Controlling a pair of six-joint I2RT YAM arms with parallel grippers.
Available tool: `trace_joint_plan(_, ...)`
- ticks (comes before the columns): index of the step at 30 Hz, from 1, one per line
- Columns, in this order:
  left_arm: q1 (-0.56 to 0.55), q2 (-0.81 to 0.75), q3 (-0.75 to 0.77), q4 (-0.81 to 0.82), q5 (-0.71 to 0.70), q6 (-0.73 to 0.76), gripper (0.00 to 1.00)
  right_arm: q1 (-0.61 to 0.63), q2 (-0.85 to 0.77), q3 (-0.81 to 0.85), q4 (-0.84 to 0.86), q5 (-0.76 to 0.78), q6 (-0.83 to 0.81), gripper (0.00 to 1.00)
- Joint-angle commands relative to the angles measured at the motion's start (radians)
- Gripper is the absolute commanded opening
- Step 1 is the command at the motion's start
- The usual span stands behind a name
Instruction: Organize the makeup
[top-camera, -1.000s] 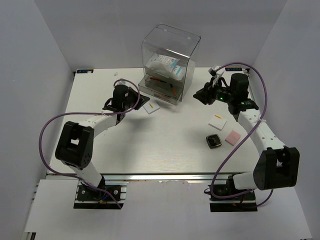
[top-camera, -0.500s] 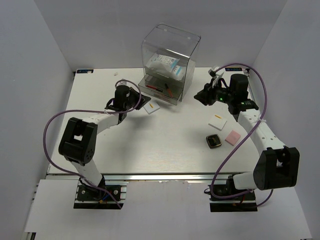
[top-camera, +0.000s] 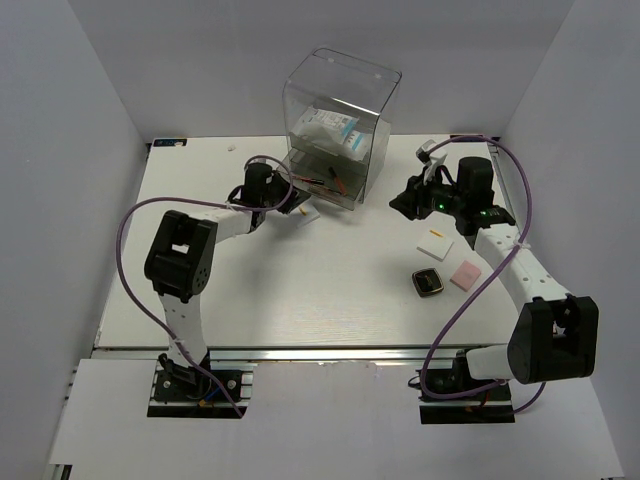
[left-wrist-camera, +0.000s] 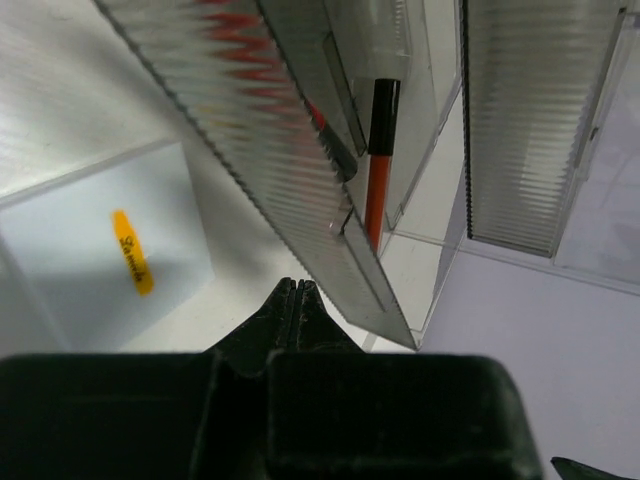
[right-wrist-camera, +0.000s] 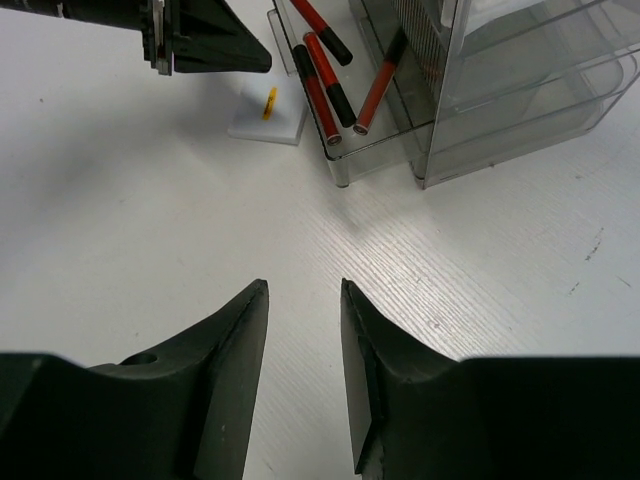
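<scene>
So, the left pincer (left-wrist-camera: 297, 300) is shut tight w/ nothing in it. Its tip is right by the ribbed front of the bottom drawer (left-wrist-camera: 250, 130) of the clear drawer box (top-camera: 340, 80); can't tell if it touches. That drawer sticks out & the dark-red sticks (right-wrist-camera: 322, 85) lie inside. I think the job now is to push it in.

To do it well: push at the middle of the front, straight toward the box, slow, so the box does not slide or turn. Go low, but don't scrape the table (top-camera: 300, 290). One white square (left-wrist-camera: 110, 250) lies just beside the tip, so don't bump it.

The right pincer (right-wrist-camera: 300, 300) is partway open, holds nothing & is well apart. The clear packet (top-camera: 325, 130) is up in the box. The other white square (top-camera: 436, 240), pink square (top-camera: 465, 273) & black compact (top-camera: 428, 282) lie on the table, not put away yet.
</scene>
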Motion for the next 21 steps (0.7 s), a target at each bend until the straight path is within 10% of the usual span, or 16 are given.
trace_joint_plan(1,-0.004,0.02,0.059,-0.002,0.024,-0.019,0.0,-0.002,-0.032,-0.005,0.026,0.007,-0.021,0.41)
trace_joint_plan(21,-0.004,0.277,0.378,0.052,0.08,-0.203,0.06,-0.003,-0.015,-0.028,0.034,0.014,-0.029,0.43)
